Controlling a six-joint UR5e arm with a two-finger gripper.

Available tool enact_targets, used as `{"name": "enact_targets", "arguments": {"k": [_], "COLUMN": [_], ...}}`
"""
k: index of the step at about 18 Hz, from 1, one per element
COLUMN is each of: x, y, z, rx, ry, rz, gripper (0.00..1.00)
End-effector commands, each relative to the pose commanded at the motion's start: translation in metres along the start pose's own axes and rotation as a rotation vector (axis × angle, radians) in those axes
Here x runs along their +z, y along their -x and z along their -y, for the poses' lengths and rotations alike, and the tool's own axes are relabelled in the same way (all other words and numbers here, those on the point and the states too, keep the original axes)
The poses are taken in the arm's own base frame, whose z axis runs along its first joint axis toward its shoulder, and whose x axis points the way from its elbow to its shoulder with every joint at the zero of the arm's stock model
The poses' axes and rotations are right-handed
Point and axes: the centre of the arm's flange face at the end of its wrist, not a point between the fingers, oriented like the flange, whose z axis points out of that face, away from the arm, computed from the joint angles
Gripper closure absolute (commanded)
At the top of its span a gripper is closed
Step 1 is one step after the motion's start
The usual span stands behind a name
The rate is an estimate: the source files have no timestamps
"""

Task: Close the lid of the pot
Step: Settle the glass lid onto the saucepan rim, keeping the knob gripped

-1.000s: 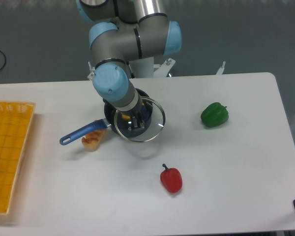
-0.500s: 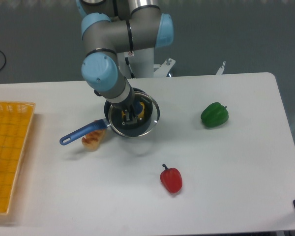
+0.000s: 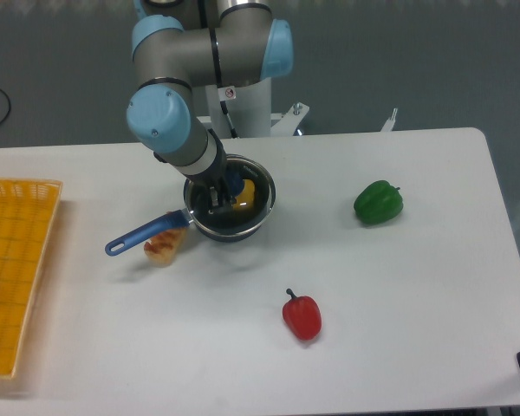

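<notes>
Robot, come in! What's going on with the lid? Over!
Tool gripping lid by its knob. Lid sits over pot. Nothing blocking.

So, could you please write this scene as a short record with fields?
pot: dark saucepan with blue handle, on the table
lid: glass disc lying over the pot, rims about lined up
gripper: at the lid's centre; fingers' state unclear
inside pot: something yellow
near handle: bread piece
right: green pepper
front: red pepper
left: yellow tray
</notes>
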Motion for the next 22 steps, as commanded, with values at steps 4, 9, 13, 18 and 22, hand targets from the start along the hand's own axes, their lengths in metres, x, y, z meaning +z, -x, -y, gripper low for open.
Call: {"name": "enact_targets", "arguments": {"k": [4, 9, 13, 18, 22], "x": [0.005, 0.008, 0.015, 0.016, 0.015], "y": [-0.003, -0.005, -0.007, -0.007, -0.007], "z": [0.002, 0.007, 0.007, 0.008, 0.014], "rx": [0.003, 0.014, 0.013, 0.003, -0.003], "ry": [0.007, 0.015, 0.044, 0.044, 0.047], "rz": [-0.009, -0.014, -0.026, -0.026, -0.022], "gripper": [0.41, 0.41, 0.41, 0.41, 0.4]}}
